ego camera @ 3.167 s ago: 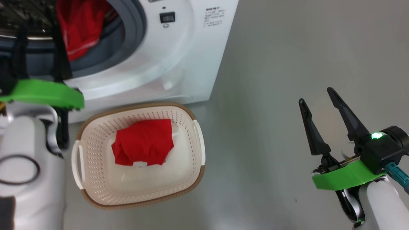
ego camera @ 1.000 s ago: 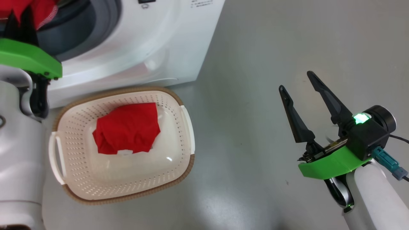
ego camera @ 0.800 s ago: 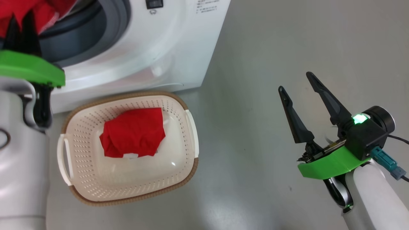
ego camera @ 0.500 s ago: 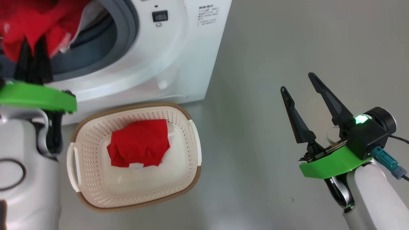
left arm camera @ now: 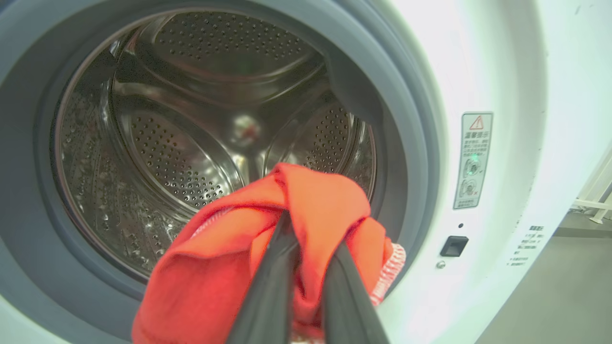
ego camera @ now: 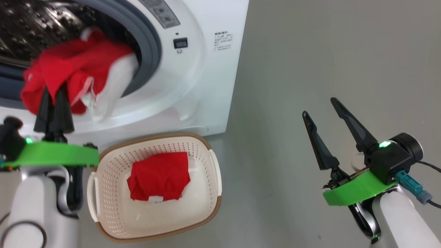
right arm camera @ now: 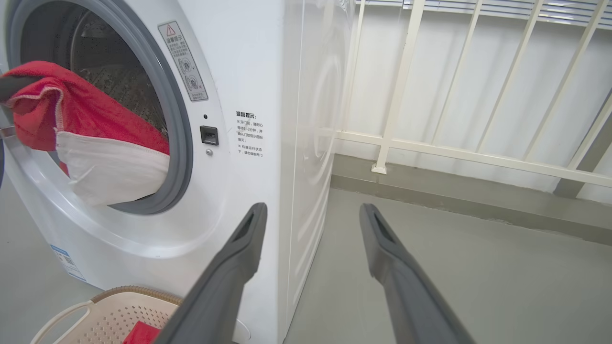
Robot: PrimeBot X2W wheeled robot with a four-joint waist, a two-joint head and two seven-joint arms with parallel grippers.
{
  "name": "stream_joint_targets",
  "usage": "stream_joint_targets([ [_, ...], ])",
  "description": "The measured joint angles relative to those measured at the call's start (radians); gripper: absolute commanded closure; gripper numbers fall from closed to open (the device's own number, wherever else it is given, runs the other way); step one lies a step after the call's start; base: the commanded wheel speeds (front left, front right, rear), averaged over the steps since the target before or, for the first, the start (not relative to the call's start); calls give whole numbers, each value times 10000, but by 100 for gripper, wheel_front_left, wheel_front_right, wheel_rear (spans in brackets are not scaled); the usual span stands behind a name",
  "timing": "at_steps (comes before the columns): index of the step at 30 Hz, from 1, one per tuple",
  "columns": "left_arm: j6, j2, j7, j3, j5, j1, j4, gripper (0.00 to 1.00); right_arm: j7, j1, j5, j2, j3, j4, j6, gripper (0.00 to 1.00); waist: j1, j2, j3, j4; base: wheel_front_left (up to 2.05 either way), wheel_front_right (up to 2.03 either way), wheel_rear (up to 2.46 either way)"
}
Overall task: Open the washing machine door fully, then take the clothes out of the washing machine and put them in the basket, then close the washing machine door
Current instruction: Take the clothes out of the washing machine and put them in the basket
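My left gripper (ego camera: 53, 98) is shut on a bundle of clothes (ego camera: 69, 70), red with a white garment hanging from it, held at the mouth of the washing machine (ego camera: 206, 86). In the left wrist view the gripper (left arm camera: 311, 236) pinches the red clothes (left arm camera: 210, 272) in front of the steel drum (left arm camera: 181, 124). Below the opening stands the basket (ego camera: 155, 136) with one red garment (ego camera: 159, 175) in it. My right gripper (ego camera: 319, 106) hangs open over the floor to the right, holding nothing. The washing machine door is out of view.
The right wrist view shows the right gripper (right arm camera: 311, 210) facing the washing machine's corner (right arm camera: 253, 62), with the held clothes (right arm camera: 86, 129) and the basket (right arm camera: 129, 291) on its left. A cream railing (right arm camera: 478, 95) runs along the wall behind. Grey floor (ego camera: 310, 51) spreads to the right.
The head camera has shifted. My left gripper has drawn the red and white bundle out of the drum to the opening's front. The right gripper stays open in place.
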Motion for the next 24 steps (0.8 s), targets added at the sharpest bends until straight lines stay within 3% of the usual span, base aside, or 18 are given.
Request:
stream_joint_targets([
  [16, 491, -360, 347, -539, 100, 2357, -3407, 100, 0, 456, 2, 8, -35, 38, 0, 0, 0, 0, -851, 46, 0, 0, 0],
  [24, 740, -479, 694, -1037, -23, 2922, -3584, 100, 0, 568, 2, 31, -69, 2, 0, 0, 0, 0, -569, 84, 0, 0, 0],
])
